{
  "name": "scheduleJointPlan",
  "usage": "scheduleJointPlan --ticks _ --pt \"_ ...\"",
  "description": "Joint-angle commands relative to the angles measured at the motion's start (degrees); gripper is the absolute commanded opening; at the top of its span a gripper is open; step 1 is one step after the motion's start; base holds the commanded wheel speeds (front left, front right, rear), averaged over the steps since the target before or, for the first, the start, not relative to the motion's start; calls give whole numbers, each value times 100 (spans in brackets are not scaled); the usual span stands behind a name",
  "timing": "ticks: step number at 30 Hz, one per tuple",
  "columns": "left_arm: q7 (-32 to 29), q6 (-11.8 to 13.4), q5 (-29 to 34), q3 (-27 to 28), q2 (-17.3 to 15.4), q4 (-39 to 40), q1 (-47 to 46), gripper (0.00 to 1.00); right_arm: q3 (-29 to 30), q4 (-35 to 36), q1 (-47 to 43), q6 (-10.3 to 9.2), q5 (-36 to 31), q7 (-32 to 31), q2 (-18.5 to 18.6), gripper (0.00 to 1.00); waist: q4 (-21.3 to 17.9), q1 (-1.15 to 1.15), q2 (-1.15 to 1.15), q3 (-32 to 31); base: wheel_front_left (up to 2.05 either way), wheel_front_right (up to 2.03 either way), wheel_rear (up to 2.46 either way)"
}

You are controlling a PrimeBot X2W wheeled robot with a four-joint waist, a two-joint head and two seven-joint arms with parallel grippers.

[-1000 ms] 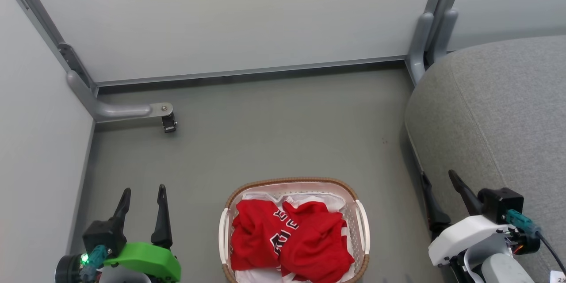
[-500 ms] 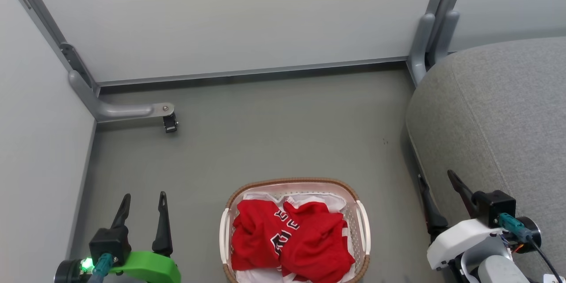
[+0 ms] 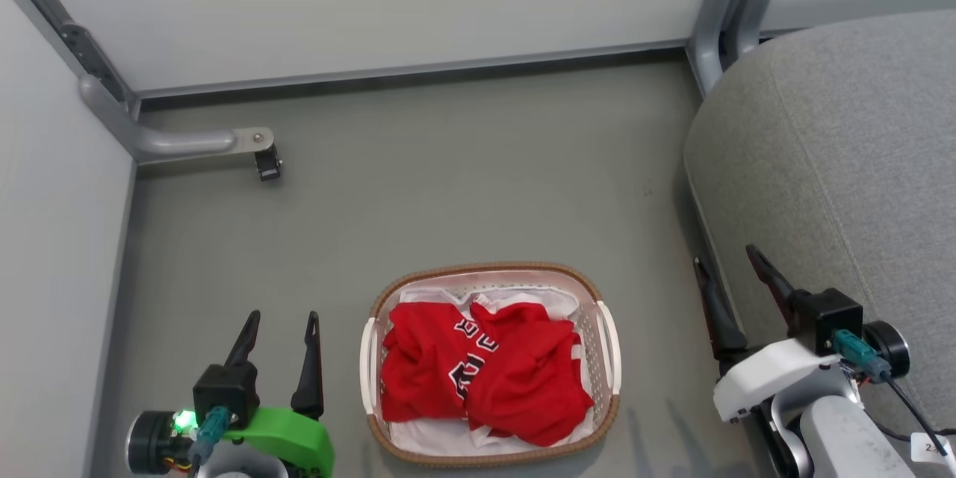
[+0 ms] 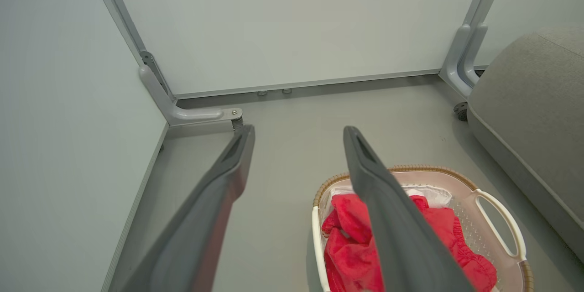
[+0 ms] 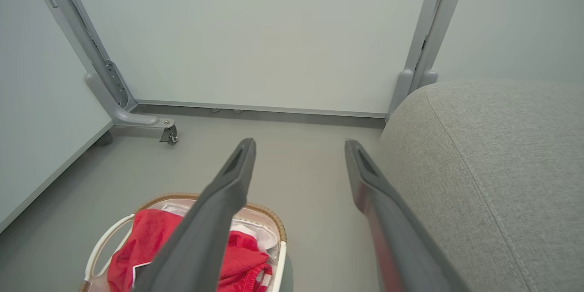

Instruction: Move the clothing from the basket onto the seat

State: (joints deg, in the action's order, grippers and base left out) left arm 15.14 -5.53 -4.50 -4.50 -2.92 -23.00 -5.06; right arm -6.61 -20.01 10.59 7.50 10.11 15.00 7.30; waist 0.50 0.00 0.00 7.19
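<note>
Your left gripper (image 3: 282, 317) hangs spread wide and empty in the head view, just left of the laundry basket (image 3: 485, 267). Your right gripper (image 3: 724, 258) is equally spread and empty, between the basket and the sofa cushion (image 3: 836, 164). The red jerseys (image 3: 485, 370) lie crumpled together in the basket on the white liner (image 3: 437, 437), and none is on the cushion, so I judge the first pick has not begun. Come down from above on a raised fold near the middle of the heap and pinch red cloth alone: the liner shows at the edges and could lift with it.

In the left wrist view, the left gripper (image 4: 299, 130) points over the floor beside the basket (image 4: 424, 169), with the jerseys (image 4: 346, 219) partly behind one finger.

In the right wrist view, the right gripper (image 5: 299, 143) frames bare floor (image 5: 301, 178) between the basket (image 5: 269, 212) and the cushion (image 5: 479, 169). That arm sits closer to the cushion, so it looks the handier one for the carry. Lift clear of the rim before you swing across
</note>
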Motion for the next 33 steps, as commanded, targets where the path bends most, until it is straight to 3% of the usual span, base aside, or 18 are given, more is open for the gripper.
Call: scheduleJointPlan --ticks 1,17,33 --pt "2 0 -111 -49 -4 -58 -145 100 -10 42 119 -2 30 27 36 100 -113 0 0 341 0 0 0" --pt "0 136 -561 -751 -11 -766 -1121 100 -201 565 834 -2 164 26 -15 100 -470 0 0 1624 0 0 0" --pt "0 78 -656 -901 -13 -1712 -1915 100 -478 909 1393 -2 233 26 -177 100 -926 0 0 2521 0 0 0"
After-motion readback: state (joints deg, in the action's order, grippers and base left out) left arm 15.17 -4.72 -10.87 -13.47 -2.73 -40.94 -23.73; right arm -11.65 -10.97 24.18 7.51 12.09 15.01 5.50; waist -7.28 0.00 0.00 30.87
